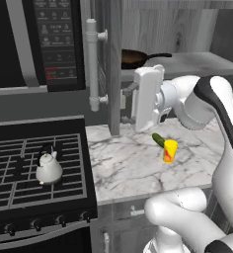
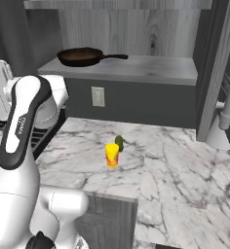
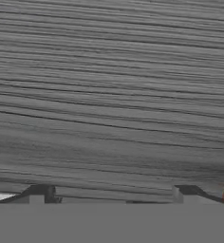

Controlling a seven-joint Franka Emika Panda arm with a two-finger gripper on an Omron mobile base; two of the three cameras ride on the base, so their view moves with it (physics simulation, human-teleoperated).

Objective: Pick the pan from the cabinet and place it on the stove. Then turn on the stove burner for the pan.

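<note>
The pan [image 1: 133, 58] [image 2: 80, 56] is a round dark-brown skillet lying on the open cabinet's shelf [image 1: 202, 63] [image 2: 146, 69], with its thin black handle pointing right. My gripper [image 1: 127, 105] [image 3: 114, 194] hangs below and just left of the pan, above the counter. It points at the inner face of the open grey wood-grain cabinet door [image 1: 113, 54] [image 3: 112, 95], very close to it. Its jaws stand wide open with nothing between them. The stove [image 1: 19, 153], with black grates and a row of front knobs [image 1: 37, 225], lies to the left.
A small white kettle [image 1: 48, 168] stands on the stove's grates. A black microwave [image 1: 39, 39] hangs above the stove. A yellow-red object [image 1: 170, 150] [image 2: 112, 154] and a green one [image 1: 158, 139] [image 2: 119, 141] lie on the marble counter [image 1: 123, 168]. The door's pale bar handle [image 1: 92, 64] sticks out.
</note>
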